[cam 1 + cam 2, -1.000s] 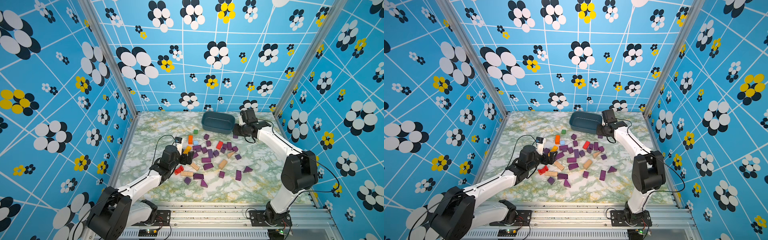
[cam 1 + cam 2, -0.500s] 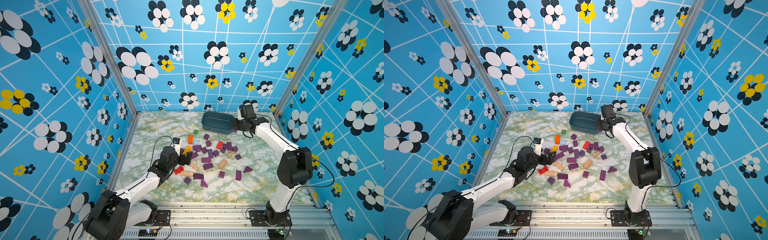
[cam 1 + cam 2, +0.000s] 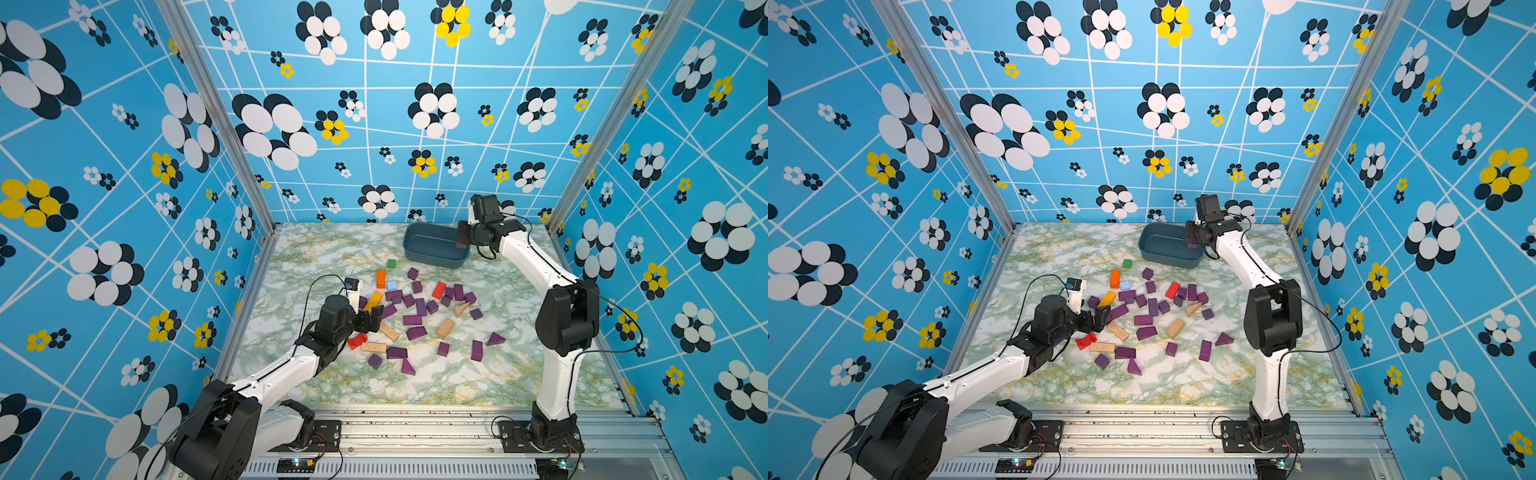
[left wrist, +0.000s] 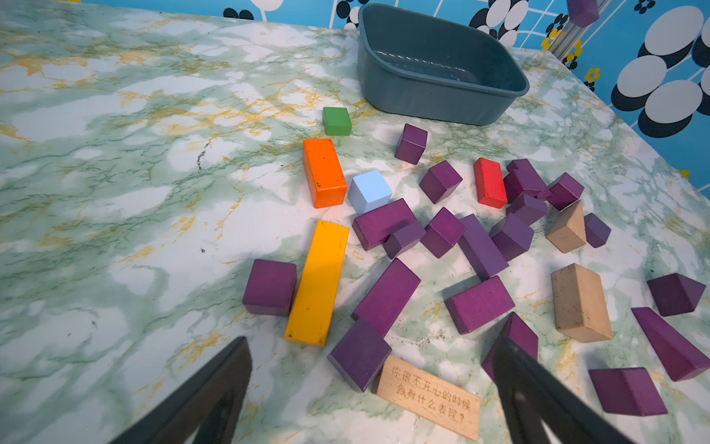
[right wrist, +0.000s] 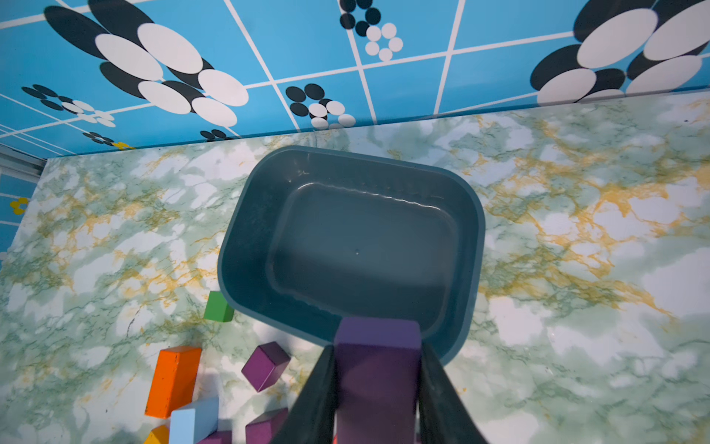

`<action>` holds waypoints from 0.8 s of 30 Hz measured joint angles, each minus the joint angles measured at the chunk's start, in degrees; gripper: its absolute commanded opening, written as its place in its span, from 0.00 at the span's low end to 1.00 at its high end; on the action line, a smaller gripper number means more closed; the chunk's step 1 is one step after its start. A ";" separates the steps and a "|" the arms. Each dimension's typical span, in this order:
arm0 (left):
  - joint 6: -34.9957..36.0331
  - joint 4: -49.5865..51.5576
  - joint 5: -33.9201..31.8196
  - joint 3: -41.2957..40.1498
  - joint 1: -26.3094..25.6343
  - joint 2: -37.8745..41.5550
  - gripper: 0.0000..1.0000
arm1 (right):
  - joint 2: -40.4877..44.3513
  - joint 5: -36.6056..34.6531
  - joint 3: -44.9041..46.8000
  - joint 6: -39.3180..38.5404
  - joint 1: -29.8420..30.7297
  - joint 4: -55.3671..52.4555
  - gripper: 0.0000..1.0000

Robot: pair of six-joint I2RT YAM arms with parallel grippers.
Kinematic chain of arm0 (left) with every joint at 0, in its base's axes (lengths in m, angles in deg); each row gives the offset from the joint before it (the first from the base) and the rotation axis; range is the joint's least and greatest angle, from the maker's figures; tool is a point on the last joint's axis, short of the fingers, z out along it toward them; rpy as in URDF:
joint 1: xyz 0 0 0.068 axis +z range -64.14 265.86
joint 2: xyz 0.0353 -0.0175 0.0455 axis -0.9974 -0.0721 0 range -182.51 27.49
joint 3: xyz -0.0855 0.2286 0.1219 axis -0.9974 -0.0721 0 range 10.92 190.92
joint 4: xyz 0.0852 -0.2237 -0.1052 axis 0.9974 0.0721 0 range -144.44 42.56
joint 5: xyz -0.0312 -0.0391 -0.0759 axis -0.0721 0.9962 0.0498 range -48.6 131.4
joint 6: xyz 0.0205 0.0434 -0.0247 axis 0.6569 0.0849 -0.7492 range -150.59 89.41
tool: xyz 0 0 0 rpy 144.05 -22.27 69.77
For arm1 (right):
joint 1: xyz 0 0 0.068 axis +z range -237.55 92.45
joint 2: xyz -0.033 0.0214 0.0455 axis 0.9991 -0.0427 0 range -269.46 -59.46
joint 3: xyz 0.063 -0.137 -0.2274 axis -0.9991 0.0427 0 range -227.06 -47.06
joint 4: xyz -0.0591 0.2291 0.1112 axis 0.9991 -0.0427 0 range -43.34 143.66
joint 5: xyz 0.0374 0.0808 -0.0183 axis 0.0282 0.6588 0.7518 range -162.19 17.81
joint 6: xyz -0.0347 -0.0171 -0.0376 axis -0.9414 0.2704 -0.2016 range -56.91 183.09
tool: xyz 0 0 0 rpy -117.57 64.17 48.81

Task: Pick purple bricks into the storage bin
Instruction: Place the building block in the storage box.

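The right claw (image 5: 376, 348), pinching 1 purple brick (image 5: 378, 384), has swung over the empty storage bin (image 5: 249, 230), ready to release; the left claw (image 4: 372, 344) hangs spread.

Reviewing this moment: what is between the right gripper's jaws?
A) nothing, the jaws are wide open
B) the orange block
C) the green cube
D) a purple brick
D: in the right wrist view the right gripper is shut on a purple brick, held at the edge of the storage bin.
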 measured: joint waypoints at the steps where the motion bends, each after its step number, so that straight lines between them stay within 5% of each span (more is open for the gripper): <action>1: -0.02 -0.07 0.00 0.00 0.11 -0.02 1.00 | -1.40 0.15 -1.22 0.00 0.00 -0.33 0.14; 6: -0.02 -0.39 0.00 0.00 0.24 -0.02 1.00 | -8.92 0.50 -7.89 0.00 0.00 -2.34 0.21; 9: 0.00 -0.39 0.00 0.00 0.31 -0.02 0.99 | -12.11 0.83 -10.43 0.04 0.00 -3.82 0.45; 14: 0.00 -0.37 0.00 0.00 0.59 0.00 0.99 | -11.74 1.49 -9.33 -0.66 0.00 -4.09 0.65; 24: -0.02 -0.39 0.02 0.00 0.61 0.00 0.99 | 4.42 1.66 5.73 -2.67 0.00 -2.60 0.67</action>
